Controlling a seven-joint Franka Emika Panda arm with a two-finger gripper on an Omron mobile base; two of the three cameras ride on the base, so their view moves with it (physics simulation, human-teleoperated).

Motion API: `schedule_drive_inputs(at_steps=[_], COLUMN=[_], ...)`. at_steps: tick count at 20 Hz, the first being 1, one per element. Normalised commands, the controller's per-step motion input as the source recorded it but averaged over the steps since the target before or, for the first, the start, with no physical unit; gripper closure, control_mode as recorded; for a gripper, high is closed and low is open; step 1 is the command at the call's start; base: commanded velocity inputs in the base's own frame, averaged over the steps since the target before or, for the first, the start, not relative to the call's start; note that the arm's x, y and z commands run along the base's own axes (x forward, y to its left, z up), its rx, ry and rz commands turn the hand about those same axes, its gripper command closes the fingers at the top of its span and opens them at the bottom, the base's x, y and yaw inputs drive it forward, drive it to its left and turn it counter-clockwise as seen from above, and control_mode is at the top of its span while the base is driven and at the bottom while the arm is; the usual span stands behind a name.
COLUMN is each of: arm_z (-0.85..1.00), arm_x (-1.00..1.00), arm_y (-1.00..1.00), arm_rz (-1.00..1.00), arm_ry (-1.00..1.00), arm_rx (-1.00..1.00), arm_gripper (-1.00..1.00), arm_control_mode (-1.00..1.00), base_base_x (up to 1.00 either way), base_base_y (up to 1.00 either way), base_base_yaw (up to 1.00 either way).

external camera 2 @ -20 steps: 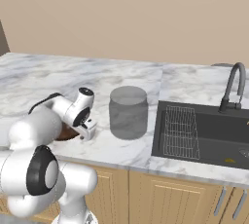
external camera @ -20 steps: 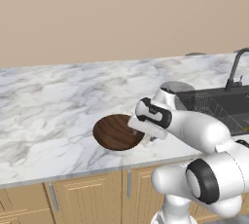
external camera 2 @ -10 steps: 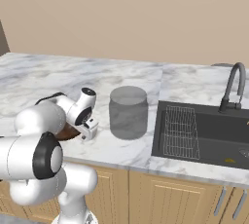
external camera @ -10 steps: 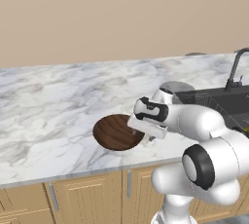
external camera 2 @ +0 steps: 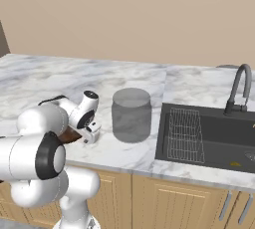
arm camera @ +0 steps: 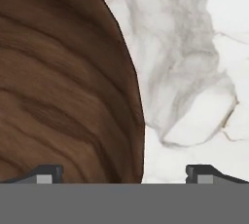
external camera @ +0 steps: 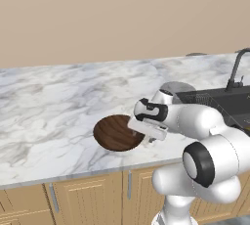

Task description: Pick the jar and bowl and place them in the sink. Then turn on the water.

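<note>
Hand view | gripper (arm camera: 124,172) released, jaws straddling bowl (arm camera: 63,86) rim | arm low

My arm bends low over the wide dark-brown wooden bowl (external camera: 116,132) on the white marble counter (external camera: 53,101); black sink (external camera: 229,102) sits far right.

Bowl (arm camera: 63,82) under gripper: dark wood w/ striped grain, smooth; counter (arm camera: 194,72) beside it: glossy veined marble; jar (external camera 2: 131,115): translucent grey, matt
</note>
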Motion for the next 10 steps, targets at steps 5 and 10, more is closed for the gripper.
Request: schedule_drive_inputs(at_steps=[5,10], arm_z=[-0.03,-0.05], arm_x=[0.00,0.00], arm_y=[0.11,0.14], arm_rz=[0.00,0.00], arm_ry=[0.00,0.00], arm_rx=[0.00,0.00], arm_gripper=[-1.00,-1.00], arm_control_mode=[-1.00,-1.00], base_base_x=[0.00,0.00], base_base_y=[0.00,0.00], base_base_yaw=[0.00,0.00])
